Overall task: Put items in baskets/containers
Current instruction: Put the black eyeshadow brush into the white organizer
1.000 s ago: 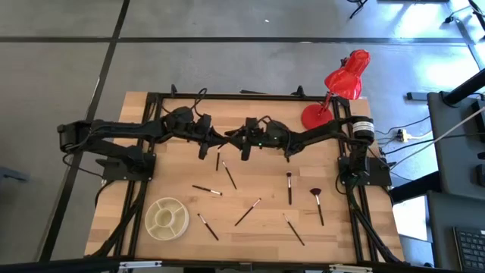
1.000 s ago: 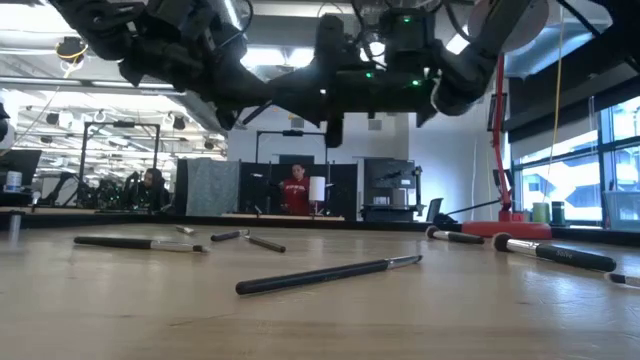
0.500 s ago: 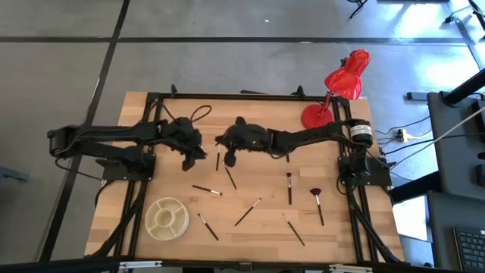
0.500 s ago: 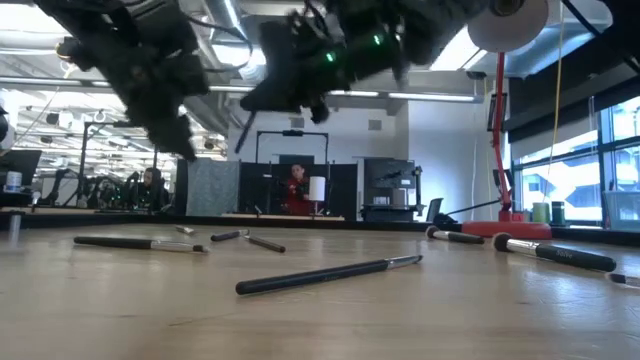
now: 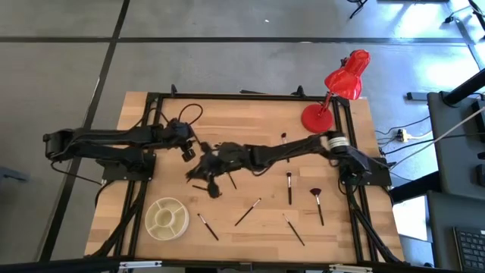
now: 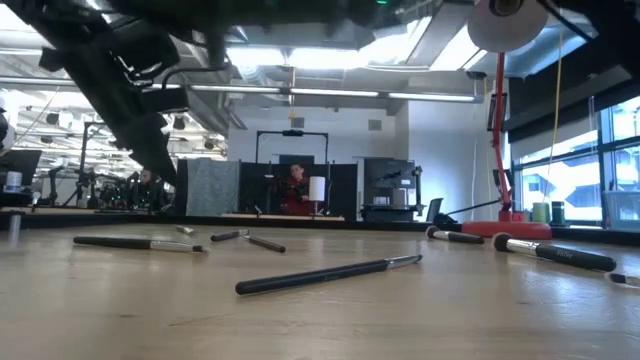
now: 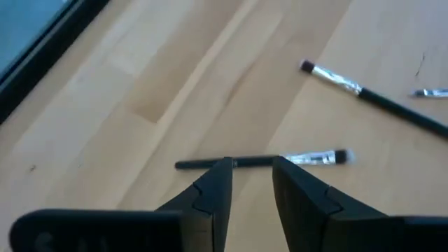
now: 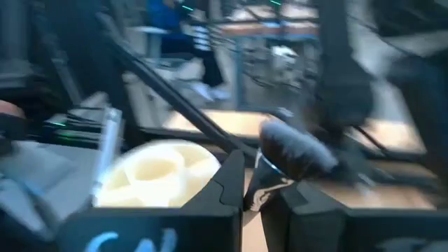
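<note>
Several thin makeup brushes lie flat on the wooden table, among them a dark one [image 5: 248,212], one near the container [image 5: 206,226], and a fan-tipped one [image 5: 317,202]. The cream-white divided container [image 5: 167,218] stands near the table's near-left corner and also shows in the right wrist view [image 8: 157,175]. My left gripper [image 5: 186,152] hovers open at left of centre. In its wrist view the fingers [image 7: 250,183] stand just short of a dark-handled brush [image 7: 260,161]. My right gripper [image 5: 211,184] reaches across the table's middle, above the brushes and short of the container.
A red desk lamp [image 5: 337,87] stands at the far right corner on its round base [image 5: 314,116]. Black frame rails [image 5: 144,163] and cables run along the table's left, right and far sides. More brushes [image 5: 289,187] lie toward the right. People show in the room beyond [image 6: 293,190].
My right gripper has swept from the table's far middle toward the left and near edges, out over the brushes and toward the container. My left gripper has drawn a little toward the left edge and has come lower. No brush on the table has moved.
</note>
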### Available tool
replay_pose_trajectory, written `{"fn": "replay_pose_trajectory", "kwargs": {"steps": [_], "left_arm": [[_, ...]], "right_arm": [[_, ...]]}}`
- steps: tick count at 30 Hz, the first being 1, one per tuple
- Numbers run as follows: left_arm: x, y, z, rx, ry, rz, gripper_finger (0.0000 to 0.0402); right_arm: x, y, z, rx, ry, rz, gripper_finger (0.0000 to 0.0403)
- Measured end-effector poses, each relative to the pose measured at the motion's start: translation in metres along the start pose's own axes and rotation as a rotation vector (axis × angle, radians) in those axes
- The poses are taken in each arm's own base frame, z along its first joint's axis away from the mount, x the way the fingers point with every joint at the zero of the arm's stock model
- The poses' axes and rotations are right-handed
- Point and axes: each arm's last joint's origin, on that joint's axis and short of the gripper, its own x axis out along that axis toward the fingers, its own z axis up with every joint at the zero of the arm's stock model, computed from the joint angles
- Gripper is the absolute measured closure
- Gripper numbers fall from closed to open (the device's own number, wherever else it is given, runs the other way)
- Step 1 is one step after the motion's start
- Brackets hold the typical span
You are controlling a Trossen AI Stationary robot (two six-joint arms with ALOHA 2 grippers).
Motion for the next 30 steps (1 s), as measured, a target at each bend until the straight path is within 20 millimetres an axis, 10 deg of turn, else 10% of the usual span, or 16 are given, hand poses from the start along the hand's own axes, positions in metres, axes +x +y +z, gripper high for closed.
{"fn": "replay_pose_trajectory", "kwargs": {"steps": [15,30], "left_arm": [[0.017,0.001,-0.036,-0.114,0.045,0.029,0.0304],[0.015,-0.019,-0.052,-0.207,0.049,-0.023,0.0304]], "right_arm": [[0.075,0.049,-0.008,-0.185,-0.062,0.331,0.0380],[0.085,0.049,-0.043,-0.190,0.069,0.174,0.0380]]}}
